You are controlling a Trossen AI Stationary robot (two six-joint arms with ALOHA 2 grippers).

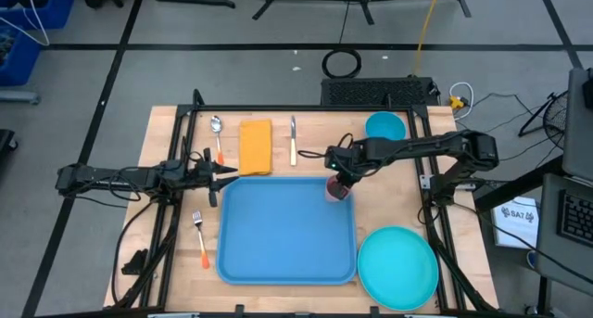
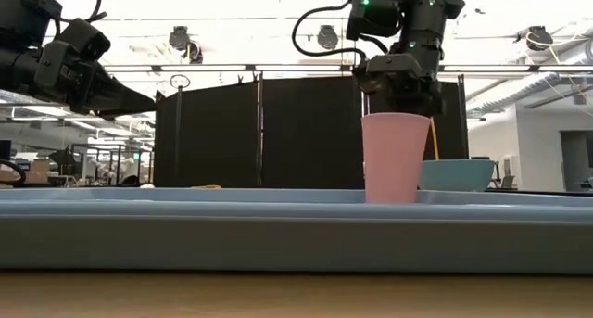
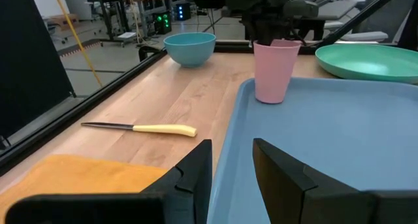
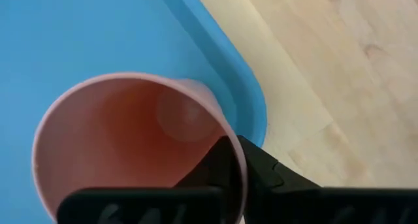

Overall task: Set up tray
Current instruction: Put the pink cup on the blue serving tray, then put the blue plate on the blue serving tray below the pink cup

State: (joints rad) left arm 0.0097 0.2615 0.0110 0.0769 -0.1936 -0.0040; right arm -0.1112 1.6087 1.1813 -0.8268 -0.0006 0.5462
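Observation:
The blue tray (image 1: 278,235) lies in the middle of the table. A pink cup (image 1: 335,190) stands upright in its far right corner, as the left wrist view also shows of the cup (image 3: 274,70). My right gripper (image 1: 339,175) comes down on the cup from above and is shut on its wall. My left gripper (image 1: 219,172) hovers open and level at the tray's far left corner, its fingers (image 3: 196,172) on either side of the tray's rim (image 3: 228,129) without touching it. My right gripper (image 4: 238,165) pinches the cup's wall at the rim (image 4: 230,140), one finger (image 4: 209,168) inside the cup and one (image 4: 277,175) outside. It comes from above, pointing down. The cup stands upright with its base on the tray (image 4: 98,34).
Along the far edge lie a spoon (image 1: 216,125), an orange napkin (image 1: 256,146), a yellow-handled knife (image 1: 293,140) and a small turquoise bowl (image 1: 384,126). A fork (image 1: 199,236) lies left of the tray, and a round turquoise plate (image 1: 398,267) sits to its right, near the table's front.

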